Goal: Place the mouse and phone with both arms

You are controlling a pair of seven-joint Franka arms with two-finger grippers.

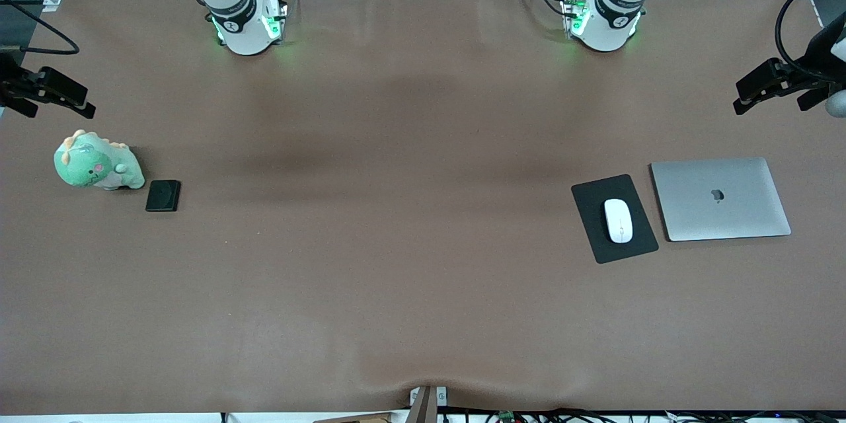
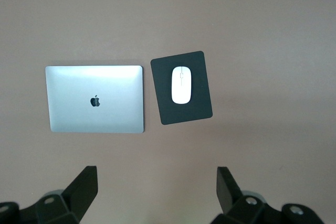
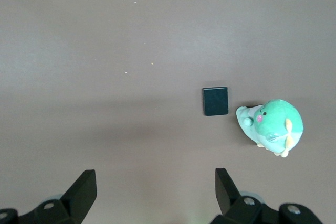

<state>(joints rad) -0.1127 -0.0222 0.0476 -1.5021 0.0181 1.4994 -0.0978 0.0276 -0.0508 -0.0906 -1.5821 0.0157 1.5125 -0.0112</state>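
The white mouse (image 1: 618,220) lies on a black mouse pad (image 1: 613,218) toward the left arm's end of the table; it also shows in the left wrist view (image 2: 181,85). The black phone (image 1: 162,195) lies flat toward the right arm's end, and also shows in the right wrist view (image 3: 216,100). My left gripper (image 1: 739,98) is open and empty, high over bare table at its end (image 2: 156,174). My right gripper (image 1: 88,100) is open and empty, high over bare table at the other end (image 3: 155,177).
A closed silver laptop (image 1: 720,198) lies beside the mouse pad, toward the left arm's end. A green plush dinosaur (image 1: 96,162) sits beside the phone, toward the right arm's end. The brown table (image 1: 396,244) spreads wide between them.
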